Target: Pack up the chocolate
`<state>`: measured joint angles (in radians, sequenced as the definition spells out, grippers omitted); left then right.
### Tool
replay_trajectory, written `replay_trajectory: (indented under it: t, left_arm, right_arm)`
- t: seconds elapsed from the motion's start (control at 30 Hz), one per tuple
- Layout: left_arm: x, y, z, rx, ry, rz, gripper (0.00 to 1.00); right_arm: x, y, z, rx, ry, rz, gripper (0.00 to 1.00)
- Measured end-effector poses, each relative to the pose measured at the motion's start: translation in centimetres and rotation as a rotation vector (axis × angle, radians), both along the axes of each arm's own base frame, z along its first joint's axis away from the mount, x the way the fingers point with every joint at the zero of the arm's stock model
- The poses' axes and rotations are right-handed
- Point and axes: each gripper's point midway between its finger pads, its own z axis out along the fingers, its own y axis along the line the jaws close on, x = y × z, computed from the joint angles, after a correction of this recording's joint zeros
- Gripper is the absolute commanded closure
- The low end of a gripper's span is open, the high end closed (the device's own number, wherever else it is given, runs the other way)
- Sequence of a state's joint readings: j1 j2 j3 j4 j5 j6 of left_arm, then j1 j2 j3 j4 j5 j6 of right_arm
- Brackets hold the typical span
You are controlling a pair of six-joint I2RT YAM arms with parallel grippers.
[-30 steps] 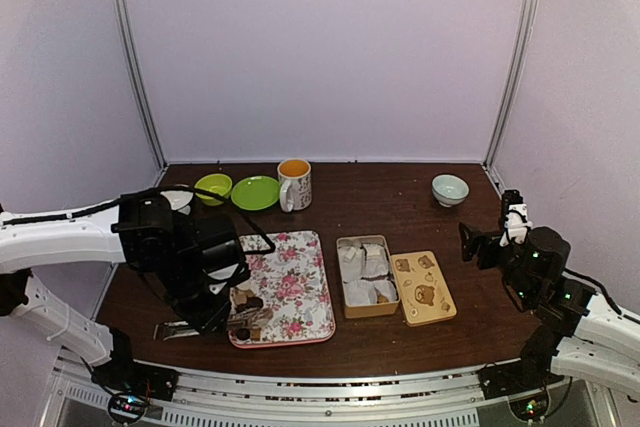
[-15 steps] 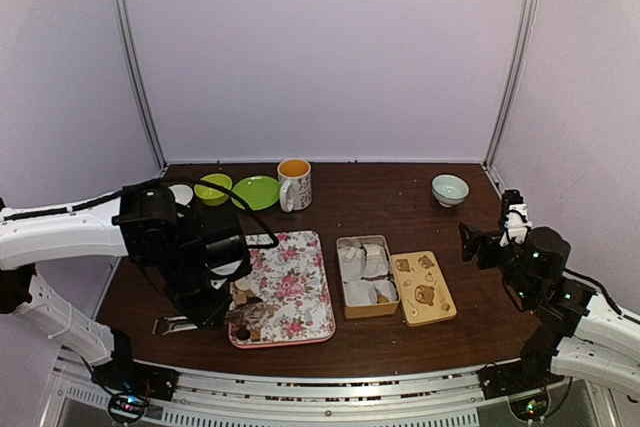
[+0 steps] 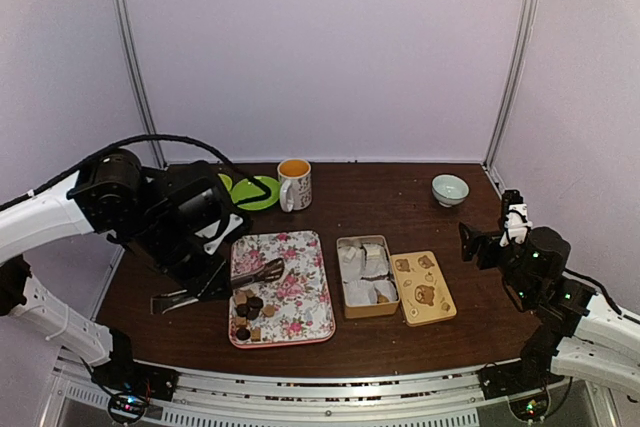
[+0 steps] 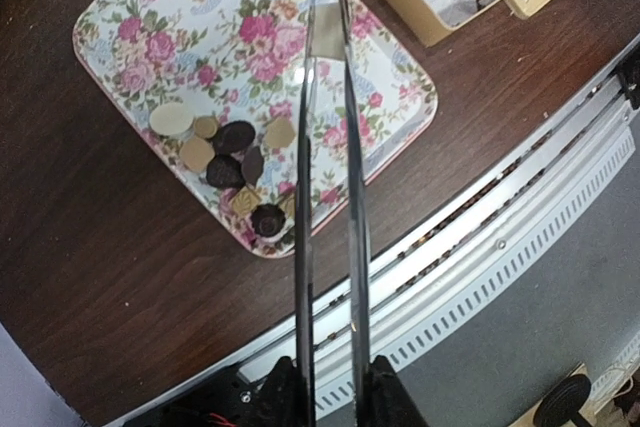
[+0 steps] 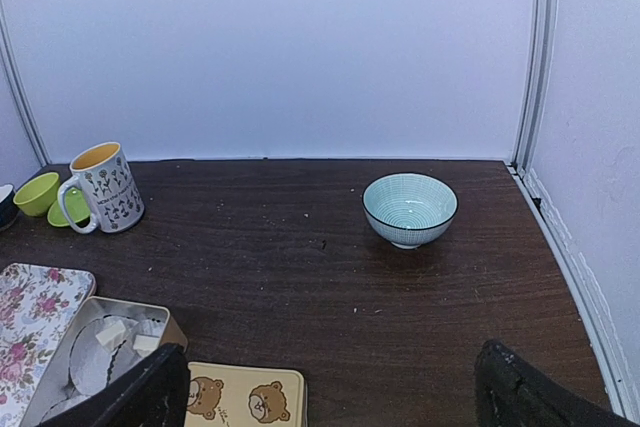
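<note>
Several chocolate (image 4: 228, 152) pieces, dark round ones and pale tan ones, lie bunched at the near end of the floral tray (image 3: 300, 287); from above the chocolate (image 3: 247, 311) shows as a small heap. My left gripper (image 4: 333, 375) is shut on long metal tongs (image 4: 328, 177), which hang above the tray. Their tips are slightly apart with a tan chocolate piece between them. The left gripper (image 3: 208, 269) hovers over the tray's left edge. The tan box (image 3: 365, 275) with paper cups stands right of the tray, its bear lid (image 3: 424, 287) beside it. My right gripper (image 5: 325, 397) is open and empty at the table's right side.
At the back stand a mug (image 3: 294, 184), a green plate (image 3: 258, 192) and a pale blue bowl (image 5: 410, 209). The metal rail (image 4: 500, 237) runs along the table's near edge, just below the tray.
My left arm has risen and drawn back to the left, lifting the tongs off the heap of chocolate. Its jaws have squeezed the tongs a little narrower. The right arm is still.
</note>
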<state>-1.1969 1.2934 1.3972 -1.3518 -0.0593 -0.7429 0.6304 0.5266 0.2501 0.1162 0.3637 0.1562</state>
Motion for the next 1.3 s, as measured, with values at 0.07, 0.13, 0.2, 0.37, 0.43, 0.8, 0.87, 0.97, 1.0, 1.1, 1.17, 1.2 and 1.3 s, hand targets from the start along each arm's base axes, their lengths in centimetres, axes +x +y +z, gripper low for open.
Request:
replay_trajectory:
  t: [0.07, 0.13, 0.2, 0.37, 0.43, 0.8, 0.87, 0.97, 1.0, 1.1, 1.17, 1.2, 1.3]
  left_arm:
    - [0.5, -1.4, 0.5, -0.052, -0.021, -0.001, 0.78]
    - [1.2, -3.0, 1.0, -0.103, -0.042, -0.001, 0.77]
    - [1.9, -4.7, 1.4, -0.154, -0.066, -0.007, 0.77]
    - [3.3, -8.3, 0.8, -0.214, -0.092, -0.015, 0.78]
    - [3.8, -9.8, 0.2, -0.234, -0.095, -0.017, 0.78]
    - [4.8, -13.7, -5.8, -0.182, -0.052, -0.030, 0.78]
    - [4.6, -13.7, -7.3, -0.150, -0.033, -0.033, 0.77]
    - [4.1, -13.5, -8.7, -0.118, -0.014, -0.042, 0.75]
    - [3.9, -13.5, -8.9, -0.113, -0.010, -0.046, 0.74]
    - [3.6, -13.6, -9.1, -0.111, -0.006, -0.055, 0.74]
    - [3.5, -13.7, -9.1, -0.115, -0.002, -0.058, 0.74]
    - [3.4, -13.7, -9.1, -0.116, 0.000, -0.060, 0.74]
    - [3.2, -13.9, -9.1, -0.121, 0.007, -0.065, 0.73]
  right_arm:
    - [0.0, 0.0, 0.0, 0.000, 0.000, 0.000, 0.00]
    - [0.0, 0.0, -0.1, -0.001, 0.002, 0.000, 0.00]
    - [0.0, 0.0, -0.1, -0.002, 0.002, 0.000, 0.00]
    - [0.0, 0.0, -0.2, -0.005, 0.006, 0.000, 0.00]
    - [0.1, 0.0, -0.2, -0.004, 0.006, 0.000, 0.00]
    - [0.1, 0.0, -0.2, -0.004, 0.006, 0.000, 0.00]
    - [0.1, 0.0, -0.2, -0.004, 0.006, 0.000, 0.00]
    - [0.1, 0.0, -0.2, -0.004, 0.006, 0.000, 0.00]
    - [0.0, 0.0, -0.2, -0.004, 0.006, 0.000, 0.00]
    - [0.1, 0.0, -0.2, -0.004, 0.006, 0.000, 0.00]
    - [0.0, 0.0, -0.2, -0.004, 0.006, 0.000, 0.00]
    - [0.0, 0.0, -0.2, -0.004, 0.006, 0.000, 0.00]
    - [0.0, 0.0, -0.2, -0.004, 0.005, 0.000, 0.00]
